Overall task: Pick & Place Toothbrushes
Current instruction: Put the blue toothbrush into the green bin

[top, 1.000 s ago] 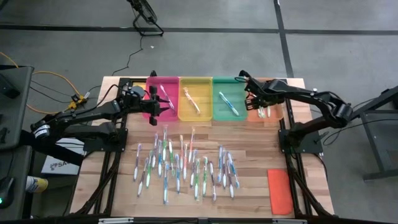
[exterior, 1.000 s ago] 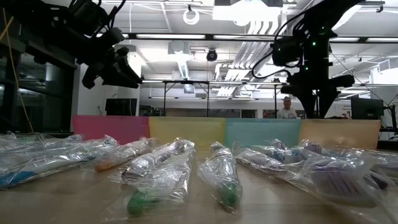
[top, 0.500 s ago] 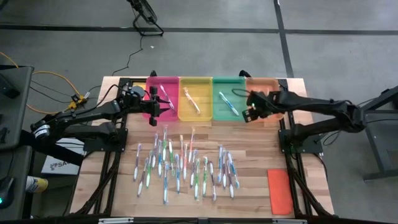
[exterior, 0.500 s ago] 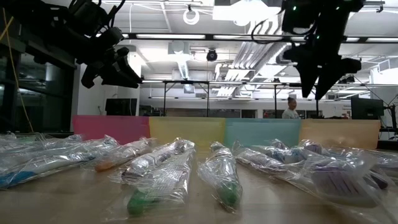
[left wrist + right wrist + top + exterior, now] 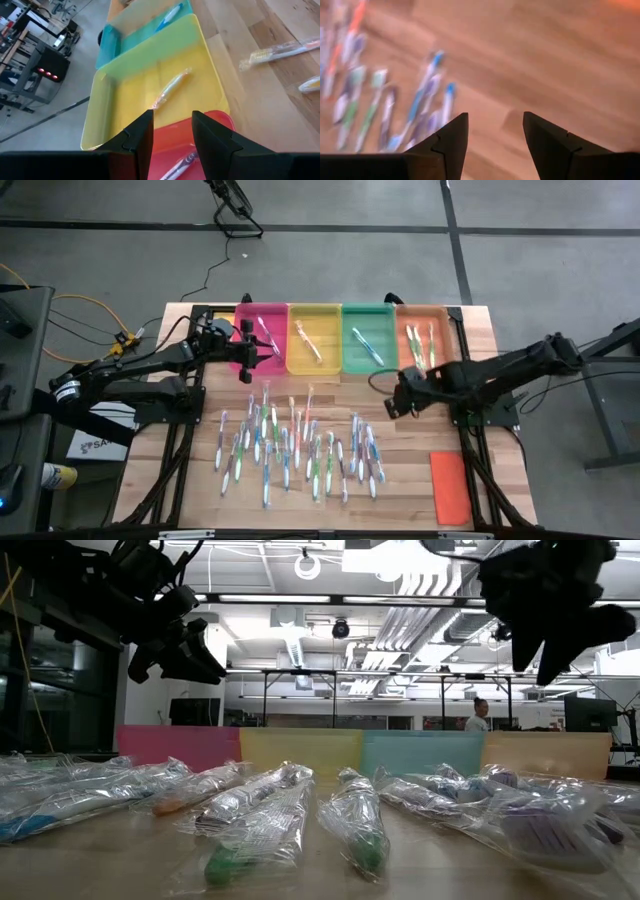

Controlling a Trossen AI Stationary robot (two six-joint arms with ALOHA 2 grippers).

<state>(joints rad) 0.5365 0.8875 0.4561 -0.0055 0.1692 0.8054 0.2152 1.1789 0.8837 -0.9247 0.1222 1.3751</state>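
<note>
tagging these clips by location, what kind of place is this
Most likely a robotics lab or workshop in a large open industrial hall. The low view shows exposed ceiling ducts and strip lights; the high view shows a wooden table on a bare concrete floor, with loose cables beside it.

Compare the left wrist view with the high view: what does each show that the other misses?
Only the left wrist view shows the left gripper close up, its dark fingers open and empty, over the red-pink tray's edge.

Only the high view shows the flat orange rectangular lid, the orange tray, the loose pile of wrapped plastic toothbrushes on the wooden table, and the right gripper above bare wood.

Both show the yellow tray holding one orange-handled toothbrush, beside the teal tray.
</note>
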